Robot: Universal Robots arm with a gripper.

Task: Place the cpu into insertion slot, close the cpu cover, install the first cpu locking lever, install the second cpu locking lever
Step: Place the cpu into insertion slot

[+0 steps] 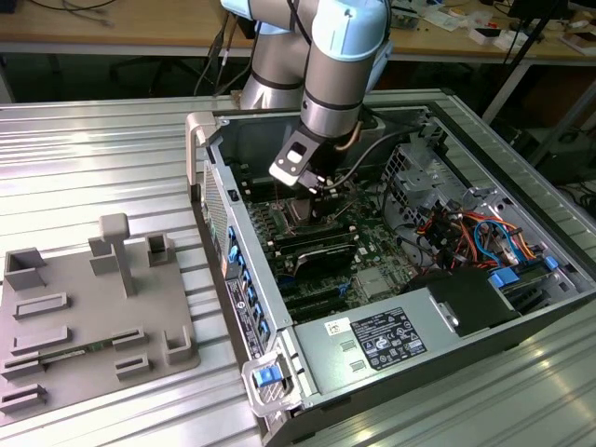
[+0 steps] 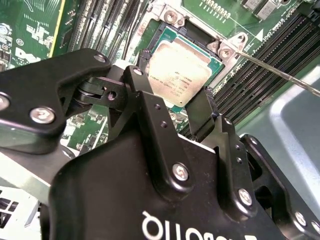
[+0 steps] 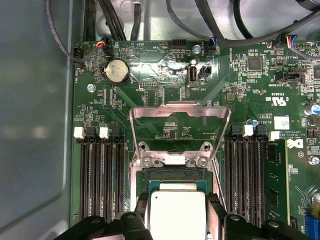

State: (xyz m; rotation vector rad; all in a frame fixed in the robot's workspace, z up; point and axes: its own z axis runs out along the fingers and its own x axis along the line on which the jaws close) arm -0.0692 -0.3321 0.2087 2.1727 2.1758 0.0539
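Black gripper (image 2: 175, 85) low over green motherboard (image 3: 150, 70) inside open grey computer case (image 1: 244, 307). Fingers (image 2: 143, 82) clenched on opposite edges of small square silvery-topped cpu (image 3: 177, 212). Cpu sits in dark square insertion slot (image 3: 172, 174), between long black memory slots (image 3: 100, 175). Thin silver frame cpu cover (image 3: 180, 108) raised open at slot's hinge edge.

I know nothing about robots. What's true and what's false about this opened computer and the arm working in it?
The thin silver square cpu cover is raised open, off the dark square insertion slot. True.
The small silvery square cpu lies outside the grey metal computer case. False: it is at the slot, under the black gripper.
A round silver coin battery sits on the green circuit board. True.
The case is shut. False: it is open.
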